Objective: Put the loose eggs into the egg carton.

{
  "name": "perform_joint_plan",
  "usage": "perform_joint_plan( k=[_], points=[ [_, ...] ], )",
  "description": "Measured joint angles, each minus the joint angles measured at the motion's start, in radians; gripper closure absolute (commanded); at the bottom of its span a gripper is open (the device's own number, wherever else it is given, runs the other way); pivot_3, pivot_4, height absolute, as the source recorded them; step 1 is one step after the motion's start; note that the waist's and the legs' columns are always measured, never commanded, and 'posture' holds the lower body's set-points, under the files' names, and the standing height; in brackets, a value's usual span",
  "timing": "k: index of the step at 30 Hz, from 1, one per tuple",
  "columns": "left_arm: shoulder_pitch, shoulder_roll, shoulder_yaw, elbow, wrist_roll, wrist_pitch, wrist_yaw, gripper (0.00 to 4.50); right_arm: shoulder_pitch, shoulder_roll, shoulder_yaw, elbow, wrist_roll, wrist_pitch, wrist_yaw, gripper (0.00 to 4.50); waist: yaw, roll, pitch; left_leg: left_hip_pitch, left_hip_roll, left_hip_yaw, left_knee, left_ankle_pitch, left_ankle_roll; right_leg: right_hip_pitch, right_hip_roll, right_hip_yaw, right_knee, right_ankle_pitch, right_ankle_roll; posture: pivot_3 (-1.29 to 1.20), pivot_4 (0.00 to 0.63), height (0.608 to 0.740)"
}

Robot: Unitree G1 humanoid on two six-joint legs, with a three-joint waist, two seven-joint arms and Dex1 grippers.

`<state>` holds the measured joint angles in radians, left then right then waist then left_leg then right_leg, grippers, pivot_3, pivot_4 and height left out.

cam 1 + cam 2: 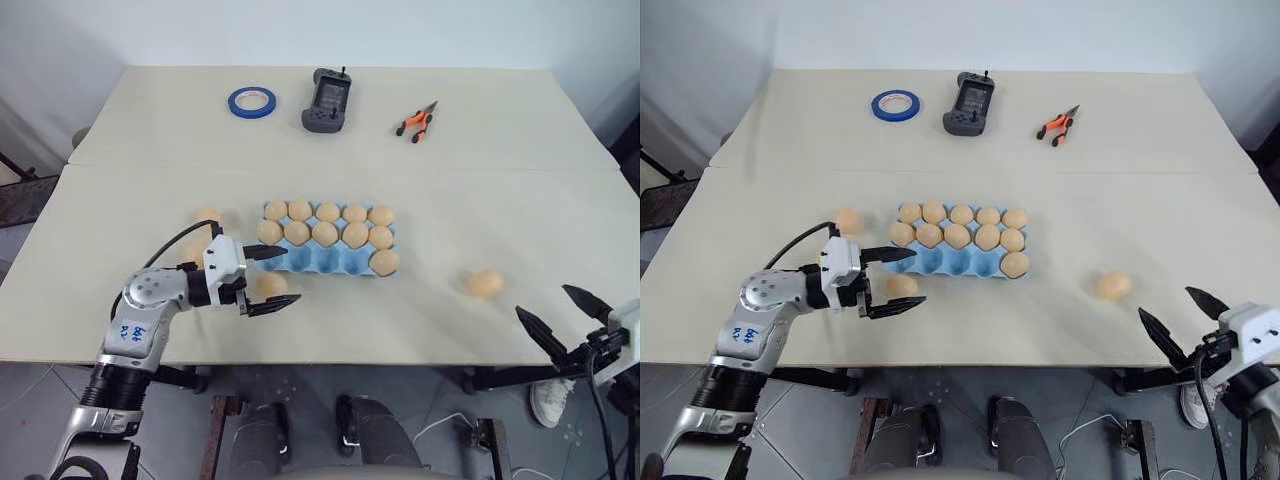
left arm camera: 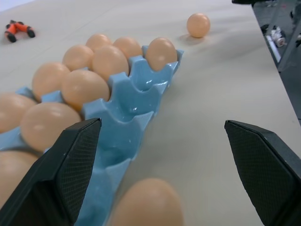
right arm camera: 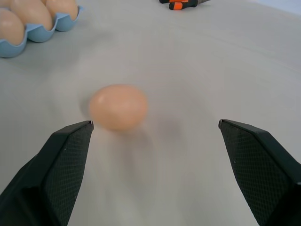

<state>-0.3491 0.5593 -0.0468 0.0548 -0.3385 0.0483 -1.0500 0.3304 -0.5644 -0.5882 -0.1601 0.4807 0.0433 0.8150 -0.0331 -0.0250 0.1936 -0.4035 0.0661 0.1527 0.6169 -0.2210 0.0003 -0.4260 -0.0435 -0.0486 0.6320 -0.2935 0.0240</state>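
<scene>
Pale beige table (image 1: 120, 330), two boards butted along a seam, fills the frame under a white wall. Nearest, at the lower right edge, the right gripper (image 1: 565, 313) hangs off the table's front rim, fingers spread wide and empty; its loose egg (image 1: 486, 284) lies up and to the left of it, apart, and in the right wrist view that egg (image 3: 118, 107) sits ahead of the claw, nearer the left finger than centre. At lower left the left gripper (image 1: 268, 279) is also spread wide, holding nothing, pointing toward frame right with one finger over the egg carton's (image 1: 330, 262) near-left corner and the other over bare table. A second loose egg (image 1: 270, 284) lies between those fingers, just beside the carton's front row; in the left wrist view it (image 2: 148, 203) rests low between the pads. That arm is plainly the nearer one to an egg, but my guess is the right gripper's closing comes first. Carton at frame centre: back two rows full, front row with one egg at its right end and four cups bare. A third loose egg (image 1: 208, 216) lies left of the carton, above the left arm. Farthest, along the top: blue tape ring (image 1: 251, 101), dark handheld controller (image 1: 328, 100), orange-handled pliers (image 1: 416, 122).
</scene>
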Motion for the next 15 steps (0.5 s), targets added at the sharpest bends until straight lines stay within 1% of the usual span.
perform_joint_plan(
  k=[4,9,13,15],
  points=[
    [-0.001,0.0,0.0,0.001,0.005,-0.006,0.001,0.02,-0.022,0.004,0.012,0.003,0.005,-0.001,-0.001,0.0,0.001,0.0,0.0,0.0,0.0,-0.001,0.001,0.0,0.001,0.001,0.0,0.0,-0.001,0.001,-0.001,0.0,0.15,0.74],
    [0.005,-0.005,0.008,0.0,0.003,-0.009,0.007,0.02,-0.112,-0.01,0.102,0.025,-0.011,0.005,0.008,0.0,0.003,0.0,0.0,-0.001,0.0,-0.001,0.0,0.0,0.001,0.001,0.0,0.0,-0.001,0.001,-0.001,0.0,0.15,0.74],
    [0.024,-0.015,0.031,-0.001,-0.006,-0.031,0.013,0.02,-0.249,-0.064,0.193,0.157,-0.056,0.036,0.034,0.0,0.002,0.0,0.0,-0.001,0.0,-0.001,0.0,0.001,0.002,0.0,0.0,0.0,-0.001,0.001,-0.001,0.0,0.15,0.74],
    [0.034,-0.019,0.035,-0.003,-0.006,-0.042,0.015,0.02,-0.295,-0.081,0.219,0.215,-0.072,0.042,0.051,0.0,0.005,0.0,0.0,-0.001,0.0,-0.002,0.0,0.001,0.002,0.0,0.0,-0.001,-0.001,0.001,-0.002,0.0,0.15,0.74]
  ],
)
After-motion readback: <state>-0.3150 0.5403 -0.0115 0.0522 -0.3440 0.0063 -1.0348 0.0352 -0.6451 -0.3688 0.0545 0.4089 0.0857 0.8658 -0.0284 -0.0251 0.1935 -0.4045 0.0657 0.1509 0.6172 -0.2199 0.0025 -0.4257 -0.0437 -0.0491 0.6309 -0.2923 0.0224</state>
